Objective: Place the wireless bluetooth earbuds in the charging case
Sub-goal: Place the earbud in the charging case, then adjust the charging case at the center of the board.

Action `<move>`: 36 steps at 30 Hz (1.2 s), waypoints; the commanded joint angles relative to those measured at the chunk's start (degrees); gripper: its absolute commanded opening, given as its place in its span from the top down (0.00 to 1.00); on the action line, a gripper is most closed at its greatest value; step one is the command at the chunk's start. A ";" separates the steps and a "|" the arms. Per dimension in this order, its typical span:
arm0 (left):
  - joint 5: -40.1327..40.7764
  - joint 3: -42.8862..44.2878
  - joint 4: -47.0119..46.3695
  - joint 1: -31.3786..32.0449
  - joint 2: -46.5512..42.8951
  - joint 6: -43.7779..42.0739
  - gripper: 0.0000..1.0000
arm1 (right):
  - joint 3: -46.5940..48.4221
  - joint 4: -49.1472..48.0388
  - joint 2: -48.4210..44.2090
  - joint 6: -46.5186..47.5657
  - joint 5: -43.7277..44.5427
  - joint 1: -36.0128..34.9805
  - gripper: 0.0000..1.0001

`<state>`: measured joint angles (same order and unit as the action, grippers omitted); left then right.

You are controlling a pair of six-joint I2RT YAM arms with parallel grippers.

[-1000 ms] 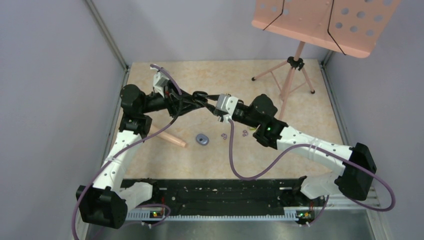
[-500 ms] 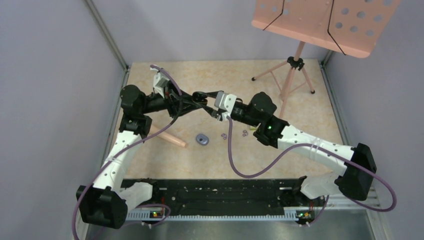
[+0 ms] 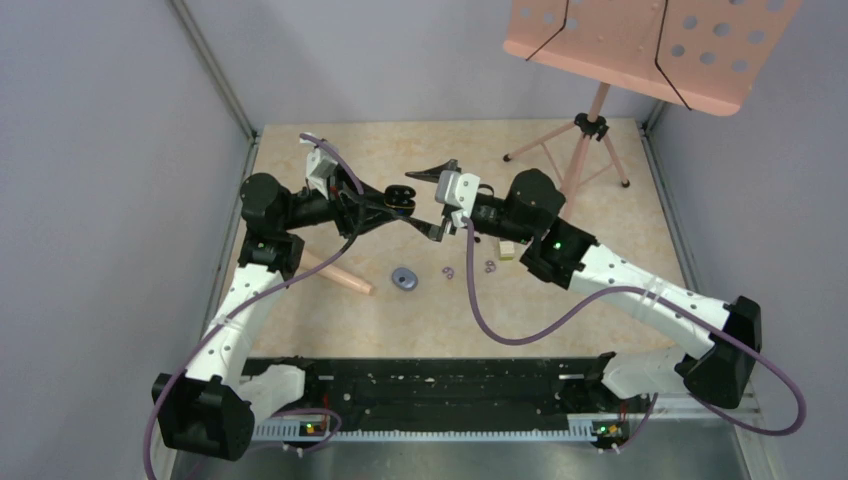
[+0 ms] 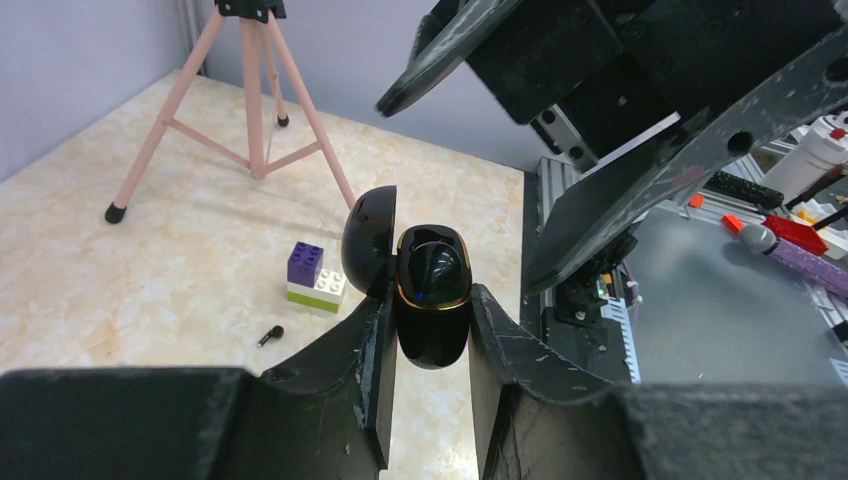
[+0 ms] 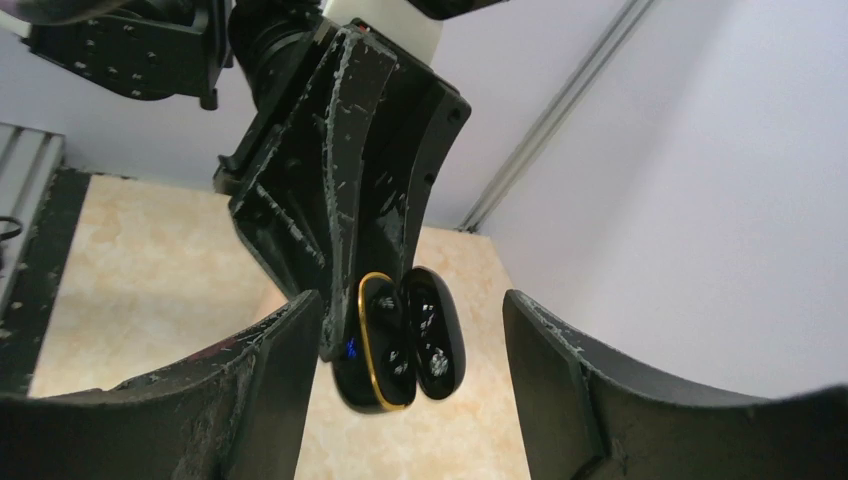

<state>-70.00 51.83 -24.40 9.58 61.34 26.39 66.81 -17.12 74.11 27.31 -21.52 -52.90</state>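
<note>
The glossy black charging case (image 4: 432, 300) is held off the table with my left gripper (image 4: 428, 325) shut on its body. Its lid (image 4: 368, 240) stands open beside the gold-rimmed base. In the right wrist view the case (image 5: 385, 345) hangs between the spread fingers of my right gripper (image 5: 410, 305), which is open and touches nothing. From above, the right gripper (image 3: 434, 199) faces the case (image 3: 400, 196). One black earbud (image 4: 270, 335) lies on the table. Two pale purple ring-like pieces (image 3: 448, 271) (image 3: 489, 266) lie near the middle.
A purple, white and green block (image 4: 315, 277) stands near the black bud. A grey-blue oval piece (image 3: 405, 278) and a wooden stick (image 3: 337, 273) lie left of the rings. A pink music stand (image 3: 592, 125) stands at the back right.
My right gripper has opened wide. The left gripper still holds the case.
</note>
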 commanded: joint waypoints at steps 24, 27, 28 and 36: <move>0.06 1.93 -0.81 0.08 0.28 -3.53 1.00 | 19.83 25.91 9.98 -30.12 -25.99 14.55 0.51; 0.28 2.11 -0.36 0.08 0.43 -3.62 1.00 | 20.00 26.66 9.97 -29.12 -27.23 14.58 0.51; 0.15 2.19 -0.19 0.08 0.42 -3.62 1.00 | 20.17 27.25 9.91 -28.63 -27.10 14.67 0.51; -1.28 3.26 5.43 0.08 -0.12 -6.60 1.00 | 23.56 31.23 10.36 -30.75 -35.76 20.27 0.55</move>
<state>-70.89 52.62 -21.87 9.58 61.41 22.65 84.93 12.80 84.55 -1.93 -50.02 -35.31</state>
